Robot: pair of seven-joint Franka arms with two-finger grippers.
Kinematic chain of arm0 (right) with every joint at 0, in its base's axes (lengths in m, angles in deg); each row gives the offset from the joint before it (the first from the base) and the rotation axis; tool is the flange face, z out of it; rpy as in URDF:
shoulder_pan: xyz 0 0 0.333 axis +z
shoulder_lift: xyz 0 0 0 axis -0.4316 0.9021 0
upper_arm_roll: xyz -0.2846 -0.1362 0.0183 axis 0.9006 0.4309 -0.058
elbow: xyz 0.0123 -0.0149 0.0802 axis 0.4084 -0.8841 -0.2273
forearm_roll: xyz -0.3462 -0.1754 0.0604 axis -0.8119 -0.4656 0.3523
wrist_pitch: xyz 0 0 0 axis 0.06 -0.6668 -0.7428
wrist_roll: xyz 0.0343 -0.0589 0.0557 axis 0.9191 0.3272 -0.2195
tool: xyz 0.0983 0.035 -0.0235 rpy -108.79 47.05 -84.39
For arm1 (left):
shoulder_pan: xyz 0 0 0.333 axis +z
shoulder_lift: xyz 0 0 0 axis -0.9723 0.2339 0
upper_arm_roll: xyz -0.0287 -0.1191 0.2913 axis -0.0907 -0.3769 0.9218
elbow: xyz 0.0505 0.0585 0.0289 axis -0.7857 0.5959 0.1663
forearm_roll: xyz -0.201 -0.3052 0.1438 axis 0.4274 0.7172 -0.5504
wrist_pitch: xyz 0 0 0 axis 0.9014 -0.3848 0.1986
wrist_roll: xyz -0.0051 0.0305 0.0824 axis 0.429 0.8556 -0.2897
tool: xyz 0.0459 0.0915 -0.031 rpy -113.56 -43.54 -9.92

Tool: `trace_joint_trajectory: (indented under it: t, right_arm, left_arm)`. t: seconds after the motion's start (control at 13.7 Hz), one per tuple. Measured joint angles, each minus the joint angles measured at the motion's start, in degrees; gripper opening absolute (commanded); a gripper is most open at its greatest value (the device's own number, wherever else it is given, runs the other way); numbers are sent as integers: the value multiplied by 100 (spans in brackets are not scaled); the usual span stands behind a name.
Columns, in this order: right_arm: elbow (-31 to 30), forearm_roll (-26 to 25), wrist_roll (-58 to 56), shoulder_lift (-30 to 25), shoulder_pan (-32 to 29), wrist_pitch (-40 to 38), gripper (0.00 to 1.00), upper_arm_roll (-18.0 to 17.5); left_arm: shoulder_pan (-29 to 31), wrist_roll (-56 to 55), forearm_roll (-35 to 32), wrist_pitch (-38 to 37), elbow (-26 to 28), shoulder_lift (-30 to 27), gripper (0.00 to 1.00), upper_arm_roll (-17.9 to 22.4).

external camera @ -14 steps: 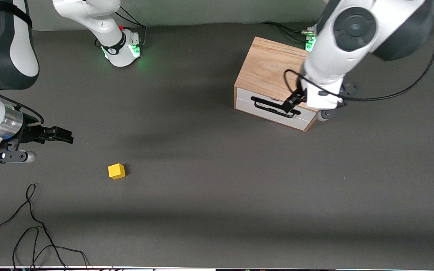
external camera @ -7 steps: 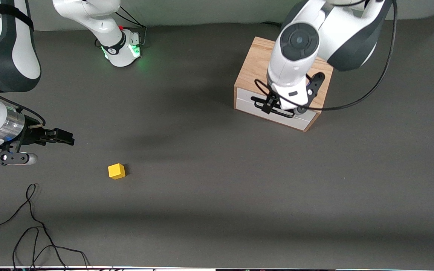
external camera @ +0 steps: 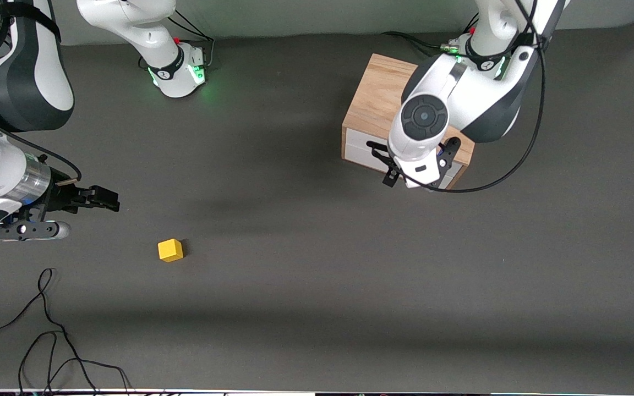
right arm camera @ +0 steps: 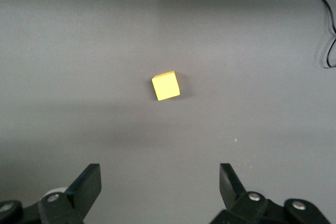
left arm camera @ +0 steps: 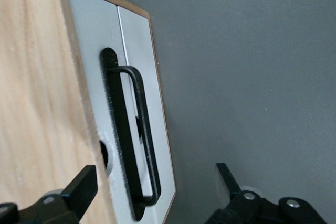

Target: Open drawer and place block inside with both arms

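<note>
Presently, drawer: white-fronted drawer [external camera: 362,152] in oak-grain wooden box [external camera: 386,99], closed; rigid black bar handle [left arm camera: 130,135] is the grasp point.
Left gripper [external camera: 417,165]: fingers spread wide, poised at the drawer front, handle not yet clasped.
Block: small yellow cube [external camera: 170,249], likely light and rigid, on grey table [external camera: 317,286] toward the right arm's end.
Right gripper [external camera: 102,198]: fingers wide apart, empty, over the table near the cube.

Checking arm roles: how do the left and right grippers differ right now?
The left gripper is at the drawer front, its fingers straddling the black handle; the right gripper hangs over bare table short of the yellow block. The right points down, the left slightly tilted. Both are open and empty.
</note>
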Motion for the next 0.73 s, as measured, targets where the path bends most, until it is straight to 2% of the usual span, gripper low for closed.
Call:
trace_joint_trajectory:
  t: [0.73]
  right_arm:
    - [-6, 0, 0, 40, -1, 28, 100, 38]
  left_arm:
    - [4, -479, -189, 335, 41, 522, 100, 17]
